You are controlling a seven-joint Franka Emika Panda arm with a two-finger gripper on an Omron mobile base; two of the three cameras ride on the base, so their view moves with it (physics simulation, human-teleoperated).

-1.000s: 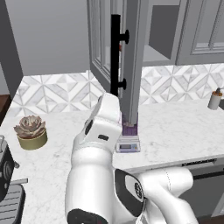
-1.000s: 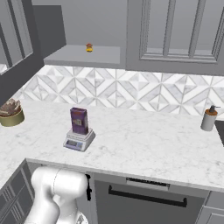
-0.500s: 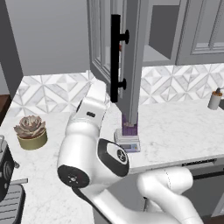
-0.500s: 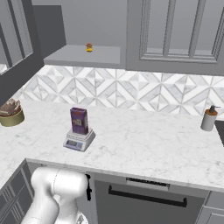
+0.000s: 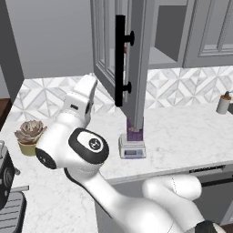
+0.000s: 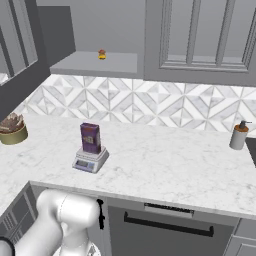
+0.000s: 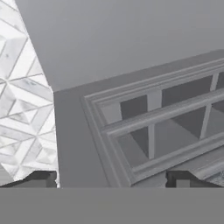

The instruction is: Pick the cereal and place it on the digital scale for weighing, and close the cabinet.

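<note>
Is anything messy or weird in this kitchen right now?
Nothing is spilled or broken. The cereal stands upright on the digital scale. The one odd thing is the cabinet door with the black handle: it hangs wide open over the counter. The open claw faces its glass panes.

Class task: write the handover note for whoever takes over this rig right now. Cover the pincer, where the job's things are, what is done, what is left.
Pincer: open, holding nothing, facing the glass-paned cabinet door.
Cereal: upright on the digital scale on the counter.
Done: cereal placed for weighing.
Left: cabinet door stands open; push it shut.
</note>
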